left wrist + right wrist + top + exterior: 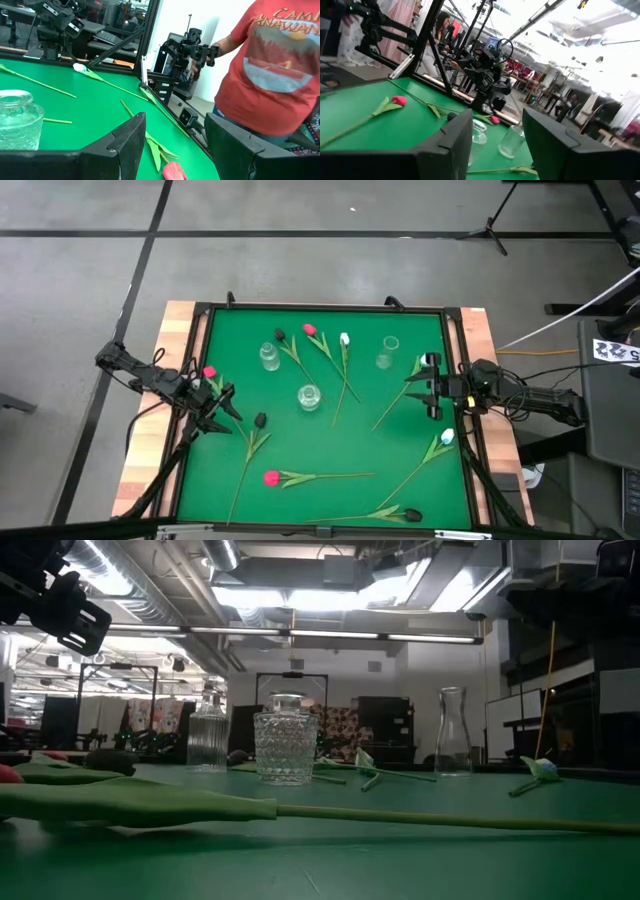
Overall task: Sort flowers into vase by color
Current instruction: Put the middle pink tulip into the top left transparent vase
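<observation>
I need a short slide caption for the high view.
Tulips lie scattered around three glass vases on green table; left gripper and right gripper wait open at its sides.

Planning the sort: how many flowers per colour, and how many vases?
Pink-red tulips: 3
Black tulips: 3
White tulips: 3
Glass vases: 3
Total: 9 tulips, 3 vases

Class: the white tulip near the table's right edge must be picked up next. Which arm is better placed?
The right. Its gripper, jaws open, hovers nearer the white tulip; the left gripper sits across the table.
</observation>
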Controlling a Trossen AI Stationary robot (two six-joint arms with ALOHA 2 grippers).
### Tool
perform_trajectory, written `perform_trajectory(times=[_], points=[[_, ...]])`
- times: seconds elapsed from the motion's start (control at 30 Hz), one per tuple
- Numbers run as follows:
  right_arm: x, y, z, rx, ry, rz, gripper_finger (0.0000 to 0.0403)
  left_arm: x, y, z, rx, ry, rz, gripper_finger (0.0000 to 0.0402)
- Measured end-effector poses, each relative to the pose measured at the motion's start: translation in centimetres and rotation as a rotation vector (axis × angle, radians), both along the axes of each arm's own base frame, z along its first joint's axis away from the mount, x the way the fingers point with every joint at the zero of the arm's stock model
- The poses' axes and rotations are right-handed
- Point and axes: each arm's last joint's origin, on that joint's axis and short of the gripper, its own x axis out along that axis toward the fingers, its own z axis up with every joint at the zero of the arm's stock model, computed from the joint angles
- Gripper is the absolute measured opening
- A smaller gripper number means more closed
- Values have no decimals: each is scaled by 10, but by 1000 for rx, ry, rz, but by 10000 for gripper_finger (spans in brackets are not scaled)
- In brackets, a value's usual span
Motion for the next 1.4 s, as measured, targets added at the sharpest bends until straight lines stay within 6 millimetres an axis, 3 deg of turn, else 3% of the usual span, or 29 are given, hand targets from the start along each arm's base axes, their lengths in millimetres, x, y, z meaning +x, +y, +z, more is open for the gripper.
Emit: perform_trajectory(times=[0.2,0.4,0.53,0.7,0.97,1.1,1.2,1.27,1.4], points=[[-2,1,12,187,-22,45,174,1,1,0,48,-29,57,200],[-3,-4,17,333,-64,-80,174,-1,8,27,-138,-249,228,200],[-3,-6,19,484,-84,-134,174,-8,12,46,-315,-403,223,200],[-4,-11,20,699,-144,-235,174,-13,15,54,-319,-510,278,200],[-5,-12,21,713,-155,-253,174,-14,15,55,-553,-442,199,200],[-5,-12,21,713,-155,-253,174,-15,19,57,-556,-473,316,200],[-5,-12,21,713,-154,-254,174,-19,26,62,-670,-519,453,200],[-5,-12,20,713,-151,-254,174,-20,30,66,-790,-495,547,200],[-5,-12,21,713,-151,-254,174,-19,29,90,-734,-363,552,200]])
